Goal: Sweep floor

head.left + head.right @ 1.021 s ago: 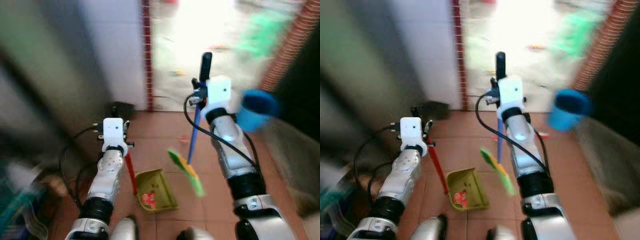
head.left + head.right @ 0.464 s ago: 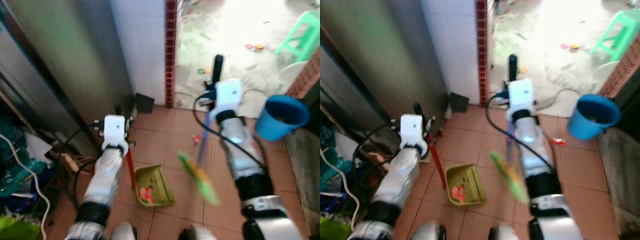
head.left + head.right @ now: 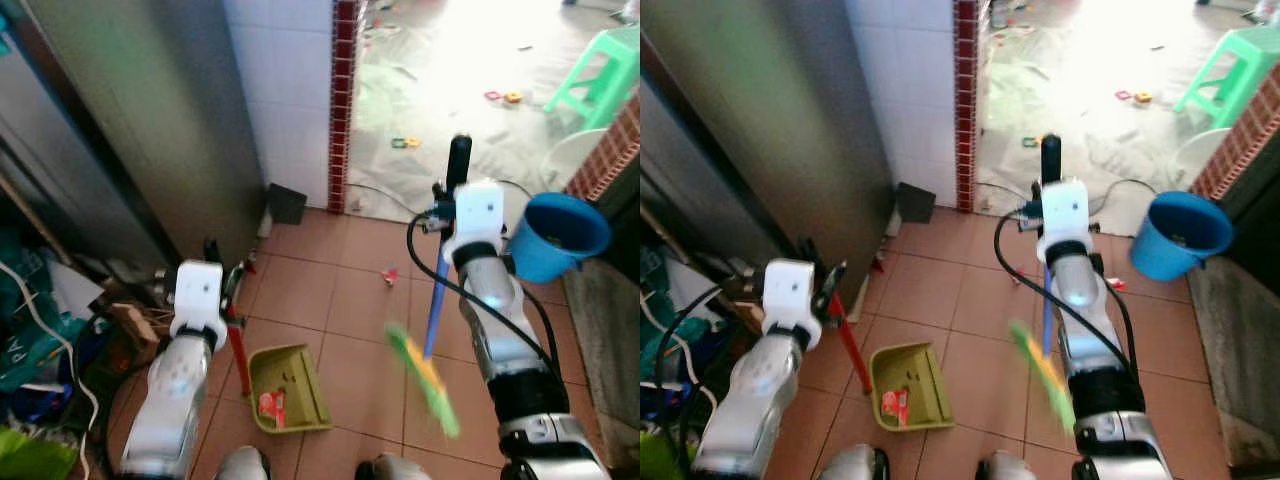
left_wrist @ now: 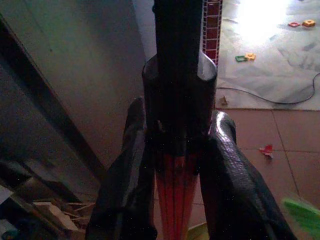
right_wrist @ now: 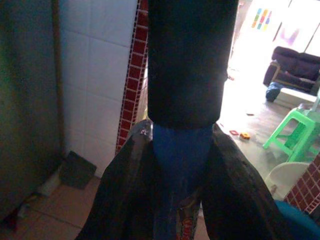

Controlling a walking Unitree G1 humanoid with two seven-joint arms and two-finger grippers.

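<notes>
My left gripper [image 4: 175, 150] is shut on the red handle [image 3: 238, 348] of a yellow-green dustpan [image 3: 285, 388] that rests on the terracotta tile floor [image 3: 330, 290] with red debris inside. My right gripper [image 5: 182, 145] is shut on the blue broom handle [image 3: 436, 305], just below its black grip end [image 3: 458, 165]. The broom's green and yellow head [image 3: 425, 378], blurred, hangs just right of the dustpan. A small red scrap [image 3: 390, 275] lies on the tiles ahead.
A grey metal door [image 3: 150, 130] and white tiled wall with a red brick edge [image 3: 342, 100] stand to the left. A blue bucket [image 3: 556, 234] sits at right, a green stool [image 3: 600, 80] beyond. Cables and clutter [image 3: 40, 340] lie at left. Small toys [image 3: 405, 142] dot the bright floor ahead.
The camera has shifted, so the whole scene sits differently. The broom head has swung to the right, away from the dustpan. Both grippers keep their holds.
</notes>
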